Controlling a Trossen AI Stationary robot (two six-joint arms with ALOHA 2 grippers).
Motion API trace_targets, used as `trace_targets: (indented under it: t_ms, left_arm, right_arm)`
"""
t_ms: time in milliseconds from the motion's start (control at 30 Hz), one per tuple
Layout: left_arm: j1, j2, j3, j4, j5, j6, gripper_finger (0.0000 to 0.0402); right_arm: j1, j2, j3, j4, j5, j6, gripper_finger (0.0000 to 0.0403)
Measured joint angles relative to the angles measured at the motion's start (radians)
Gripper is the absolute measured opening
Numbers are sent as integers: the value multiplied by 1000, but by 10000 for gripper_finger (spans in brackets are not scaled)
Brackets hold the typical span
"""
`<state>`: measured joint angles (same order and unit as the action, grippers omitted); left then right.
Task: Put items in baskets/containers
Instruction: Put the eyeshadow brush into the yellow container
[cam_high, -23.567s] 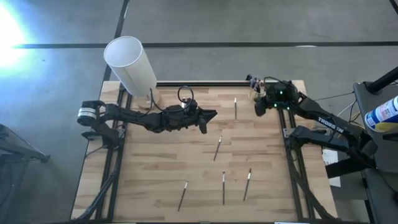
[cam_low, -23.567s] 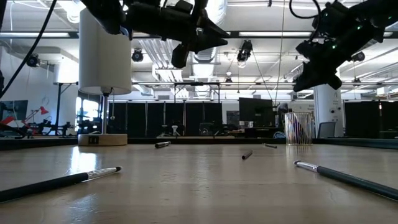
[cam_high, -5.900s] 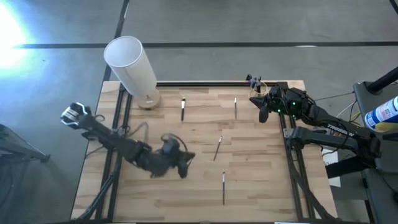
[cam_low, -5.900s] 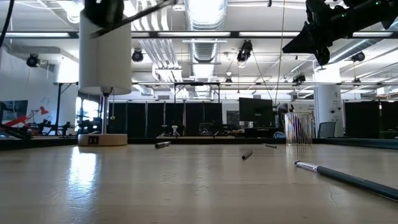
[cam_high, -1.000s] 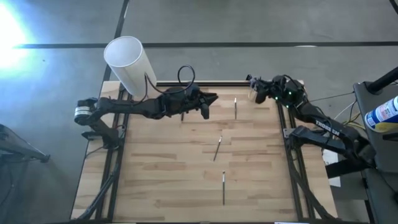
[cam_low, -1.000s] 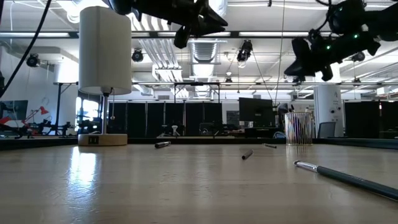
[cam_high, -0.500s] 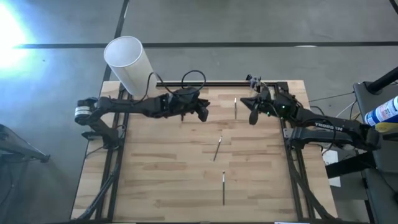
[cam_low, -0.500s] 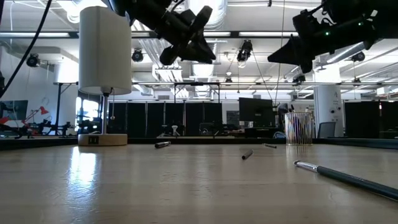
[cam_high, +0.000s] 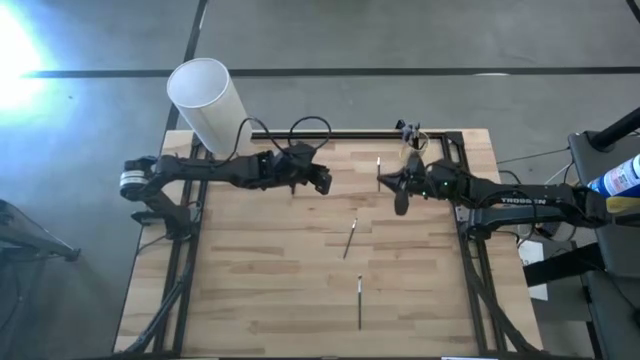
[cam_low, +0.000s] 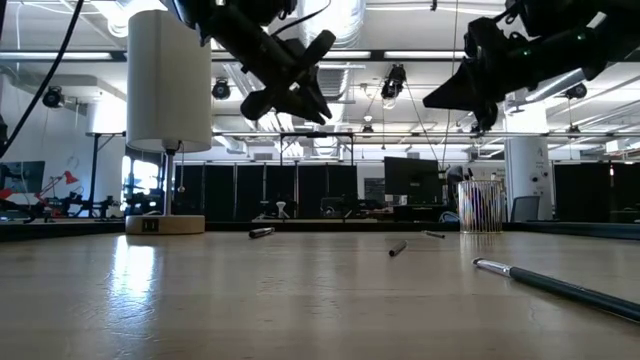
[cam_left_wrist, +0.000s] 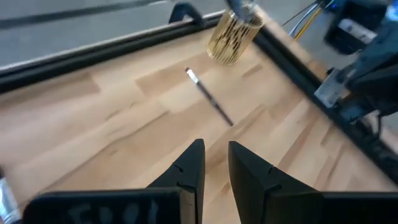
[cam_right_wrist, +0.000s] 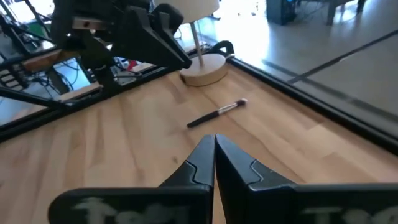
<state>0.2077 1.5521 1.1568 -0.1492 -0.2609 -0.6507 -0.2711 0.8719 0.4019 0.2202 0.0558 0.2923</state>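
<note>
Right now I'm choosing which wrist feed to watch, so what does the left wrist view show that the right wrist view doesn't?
Only the left wrist view: the clear yellowish cup, one stick lying just short of it, and the left claw, slightly open and empty. Only the right wrist view: the white cylinder's wooden base, another stick near it, and the shut right claw. Both: the wooden table.

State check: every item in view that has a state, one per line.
Left gripper: slightly open, empty, above the table.
Right gripper: shut, empty, above the table.
Cup: upright at the table's far right corner, sticks inside.
Loose sticks: lying flat on the table.
White cylinder: upright on its wooden base.
</note>
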Motion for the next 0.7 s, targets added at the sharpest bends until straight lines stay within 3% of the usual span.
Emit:
trace_targets:
  t_ms: [333, 533, 700]
  left_arm:
    - [-2, 3, -31, -199, 3, -30, 56]
    - [-36, -14, -145, -151, 9, -83, 7]
    - [-47, -35, -256, -37, 26, -73, 1]
  right_arm:
    - [10, 17, 0, -46, 0, 96, 8]
    - [19, 65, 0, -73, 3, 243, 8]
    - [67, 144, 44, -177, 96, 395, 8]
